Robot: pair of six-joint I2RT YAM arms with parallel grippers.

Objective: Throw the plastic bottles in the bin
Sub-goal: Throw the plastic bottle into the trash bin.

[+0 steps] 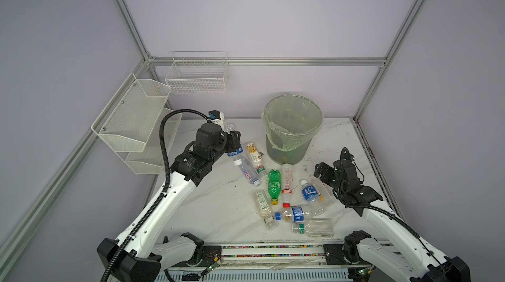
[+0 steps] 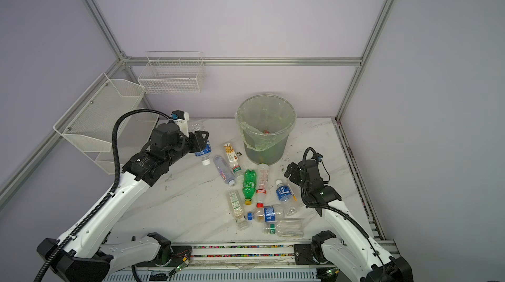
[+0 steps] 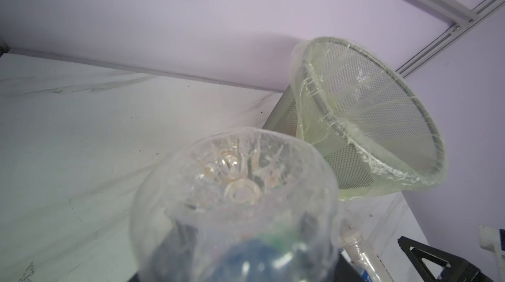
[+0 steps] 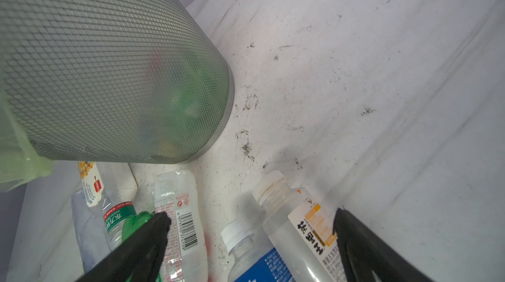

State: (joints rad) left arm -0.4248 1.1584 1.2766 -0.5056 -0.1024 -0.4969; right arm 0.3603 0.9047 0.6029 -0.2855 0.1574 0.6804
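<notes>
A: Left tool (image 1: 234,141) pinches a blue-label bottle (image 1: 237,154), cap down, lifted, beside the bin (image 1: 287,155), not over it.
B: Right tool (image 1: 318,170)?
A: Spread, empty, above the bottles (image 1: 274,185).
B: Progress?
A: Early, I'd say. A few shapes in the bin; about a dozen lie on the worktop (image 1: 213,206).

"东方" on green-labelled bottle (image 4: 113,219)

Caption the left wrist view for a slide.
Held clear bottle, base forward, faces the bag-lined mesh bin on the marbled table.
</notes>
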